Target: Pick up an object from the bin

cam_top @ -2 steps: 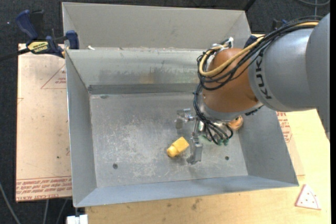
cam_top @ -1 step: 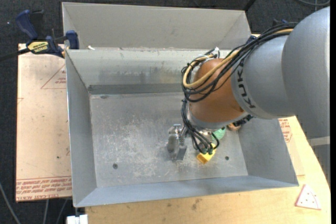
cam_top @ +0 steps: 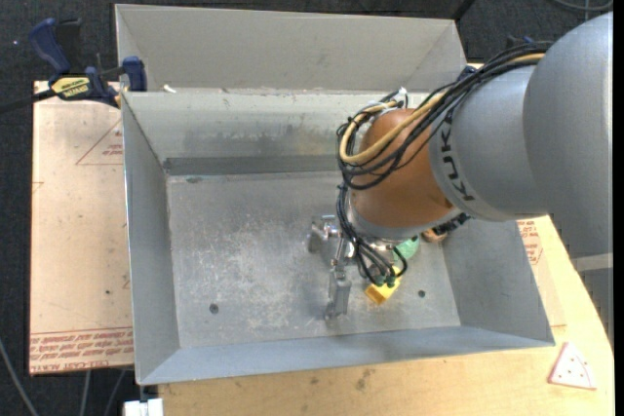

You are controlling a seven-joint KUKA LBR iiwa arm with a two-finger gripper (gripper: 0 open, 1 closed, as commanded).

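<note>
My gripper (cam_top: 336,300) reaches down to the bin floor near the front wall, a little right of the middle. Just to its right lies a small yellow thing (cam_top: 380,291), close beside the gripper but apart from it. A green thing (cam_top: 407,248) sits behind the yellow one, partly hidden under the arm's wrist. Nothing can be seen held in the gripper.
The arm comes in from the right and its orange wrist cover and cables hang over the right half of the bin. The left half shows bare, scuffed grey floor. The front wall slopes up close in front of the gripper's tip.
</note>
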